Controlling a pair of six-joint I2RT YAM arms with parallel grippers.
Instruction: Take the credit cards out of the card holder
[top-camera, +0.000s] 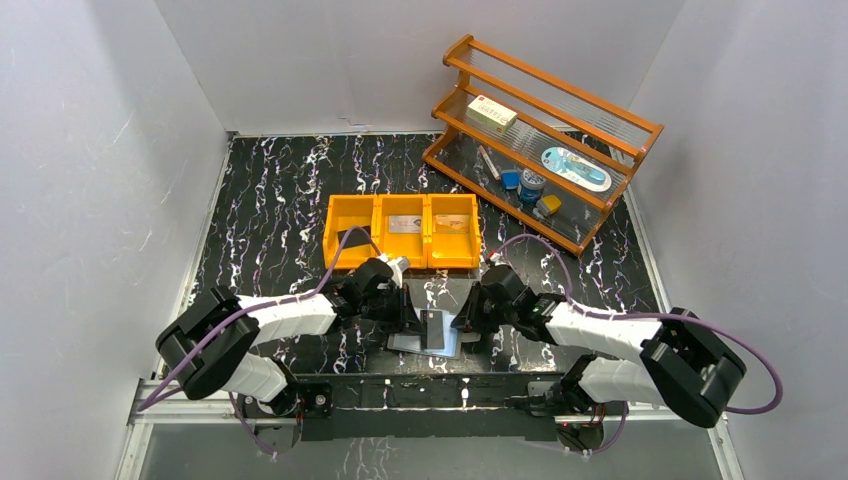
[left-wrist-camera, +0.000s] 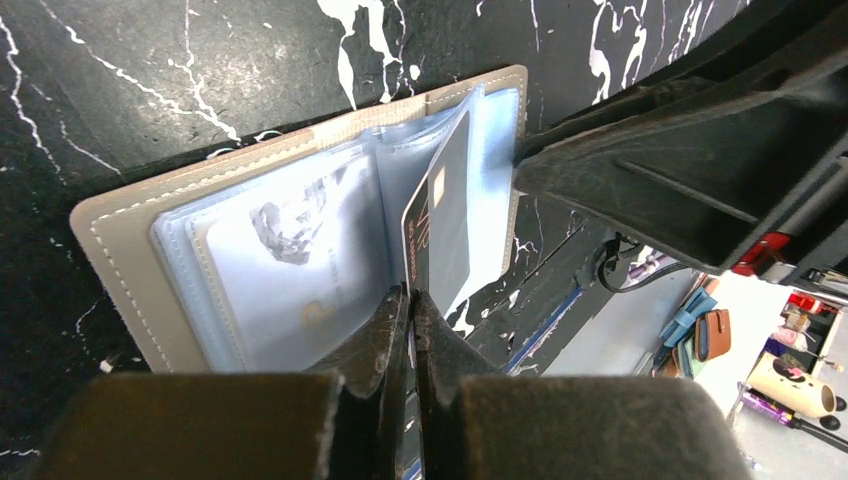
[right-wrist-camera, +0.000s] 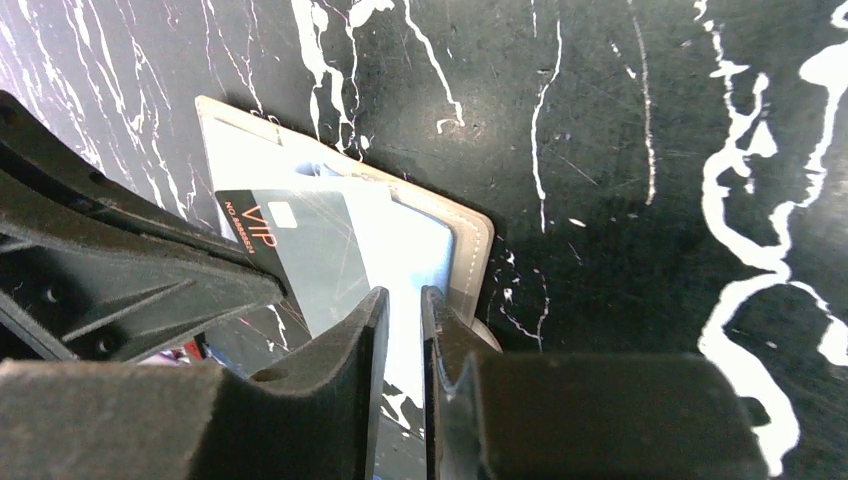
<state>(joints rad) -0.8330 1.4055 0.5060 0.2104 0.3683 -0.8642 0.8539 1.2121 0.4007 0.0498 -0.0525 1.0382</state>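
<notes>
Card holder (top-camera: 428, 338) lies open on the desk (top-camera: 270, 200), right at the near edge between the two arms, cover down and pale blue lining up. The orange bin (top-camera: 402, 230) sits just beyond it.

Left gripper (left-wrist-camera: 408, 300) has its jaws pressed together on the lower edge of the black card (left-wrist-camera: 440, 215). The card stands tilted up out of the right leaf, one of the credit cards on its way out, its far end tucked in the slot.

Right gripper (right-wrist-camera: 400, 300) sits at the outer edge of that leaf, jaws narrow with a slit between them and pale lining showing in the slit. Whether it truly clamps the leaf or only presses on it, I cannot tell from so tight a view.

Now the dangers. The left jaws hold only a thin strip of slick plastic, so a quick tug could let the card slide free and drop back. If the slot grips harder than the right side holds, the whole holder lifts with the card, or the leaf folds shut over it. Pull off the slot's line and the card bows or jams against the lining. And those two grippers are very near each other; a careless swing would knock them together.
</notes>
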